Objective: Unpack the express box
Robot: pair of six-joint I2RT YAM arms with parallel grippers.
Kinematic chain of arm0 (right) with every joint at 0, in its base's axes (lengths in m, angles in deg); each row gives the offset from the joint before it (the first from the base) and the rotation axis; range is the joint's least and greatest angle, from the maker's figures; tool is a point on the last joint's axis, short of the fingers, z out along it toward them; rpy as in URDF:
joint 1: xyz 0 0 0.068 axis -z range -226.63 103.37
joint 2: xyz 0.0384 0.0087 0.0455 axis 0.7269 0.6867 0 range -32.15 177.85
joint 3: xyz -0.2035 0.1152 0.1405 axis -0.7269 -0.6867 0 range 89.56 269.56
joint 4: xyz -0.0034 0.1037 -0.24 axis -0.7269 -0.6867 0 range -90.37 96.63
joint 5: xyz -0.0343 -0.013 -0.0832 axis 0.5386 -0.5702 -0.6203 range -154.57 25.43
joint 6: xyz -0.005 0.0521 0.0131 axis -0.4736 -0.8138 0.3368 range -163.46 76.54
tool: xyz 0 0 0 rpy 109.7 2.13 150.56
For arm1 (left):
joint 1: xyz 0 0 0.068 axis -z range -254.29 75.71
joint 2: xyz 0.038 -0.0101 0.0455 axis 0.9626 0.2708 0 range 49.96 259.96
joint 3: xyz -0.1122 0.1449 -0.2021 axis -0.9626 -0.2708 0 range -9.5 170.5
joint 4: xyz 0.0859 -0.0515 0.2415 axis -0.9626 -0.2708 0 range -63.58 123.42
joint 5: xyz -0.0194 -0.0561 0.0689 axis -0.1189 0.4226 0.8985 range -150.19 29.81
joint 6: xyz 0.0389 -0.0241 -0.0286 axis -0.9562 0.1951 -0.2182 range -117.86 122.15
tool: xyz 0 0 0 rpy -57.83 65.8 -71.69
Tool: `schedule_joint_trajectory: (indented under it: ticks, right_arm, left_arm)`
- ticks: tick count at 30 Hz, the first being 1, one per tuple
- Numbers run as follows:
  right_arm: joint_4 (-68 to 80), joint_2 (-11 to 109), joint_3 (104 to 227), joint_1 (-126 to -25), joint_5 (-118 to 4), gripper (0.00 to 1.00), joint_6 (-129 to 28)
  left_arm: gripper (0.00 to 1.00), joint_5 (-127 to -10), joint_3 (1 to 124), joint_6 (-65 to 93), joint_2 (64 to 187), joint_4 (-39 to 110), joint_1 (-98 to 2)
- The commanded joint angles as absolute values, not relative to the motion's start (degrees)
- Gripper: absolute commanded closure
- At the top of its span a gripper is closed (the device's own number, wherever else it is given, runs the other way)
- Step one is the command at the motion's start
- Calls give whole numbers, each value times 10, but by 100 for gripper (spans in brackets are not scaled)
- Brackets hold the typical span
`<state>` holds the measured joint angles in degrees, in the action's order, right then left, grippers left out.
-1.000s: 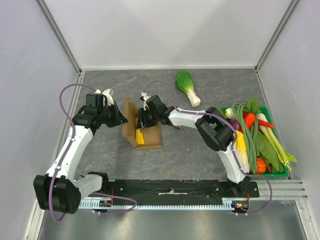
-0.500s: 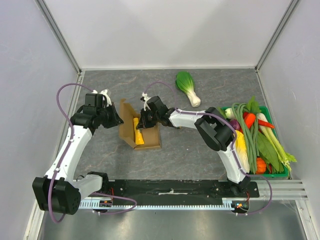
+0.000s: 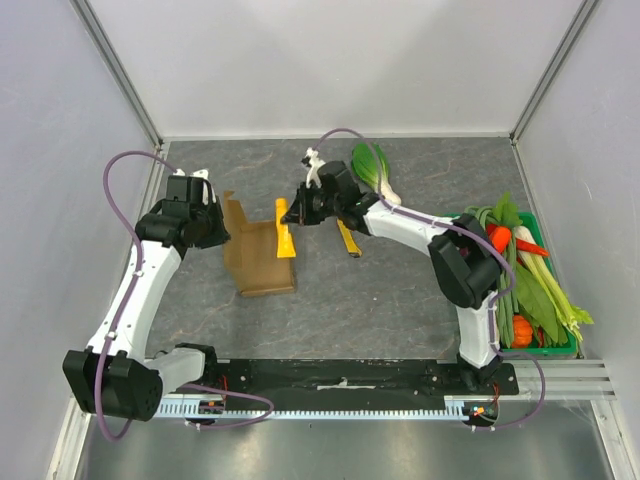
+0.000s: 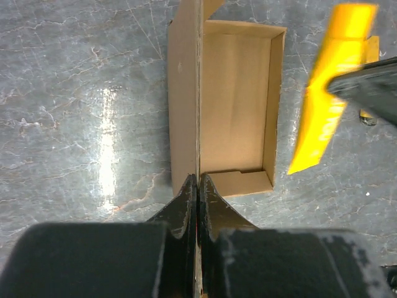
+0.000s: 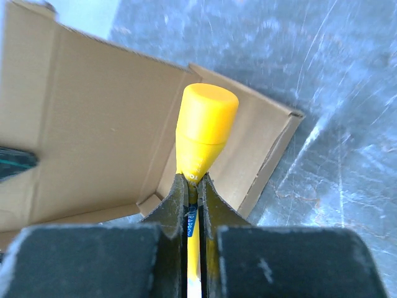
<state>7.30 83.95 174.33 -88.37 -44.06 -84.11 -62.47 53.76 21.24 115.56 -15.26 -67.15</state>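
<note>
My left pincer is pinched narrow on the flap of the express box, left-centre on the bench. My right pincer grips 1 yellow item above the box's right rim. The box lies just left of it, long axis near-to-far.

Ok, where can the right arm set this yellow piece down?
Free: the near table between the express box and the green crate. Crowded: by the bok choy, where another yellow piece lies under the right arm.
</note>
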Motion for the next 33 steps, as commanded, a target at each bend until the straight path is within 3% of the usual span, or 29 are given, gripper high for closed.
schedule_joint_trajectory:
  ticks: [1, 12, 15, 22, 28, 33]
  right_arm:
    - [105, 778, 1742, -860, -415, 96, -856]
    - [90, 749, 1608, -840, -470, 95, -744]
    - [95, 774, 1603, -840, -464, 90, -744]
    - [51, 816, 1631, -840, -498, 79, -758]
    - [21, 817, 1649, -840, -507, 42, -767]
    - [0, 769, 1652, -840, -559, 24, -770]
  left_arm:
    - [98, -576, 573, 178, 1168, -158, -673]
    - [92, -579, 567, 187, 1177, -142, -673]
    - [81, -593, 563, 193, 1176, -136, -673]
    - [66, -638, 545, 208, 1160, -116, -673]
    - [57, -667, 544, 213, 1143, -103, -673]
    - [51, -690, 565, 204, 1129, -96, -673]
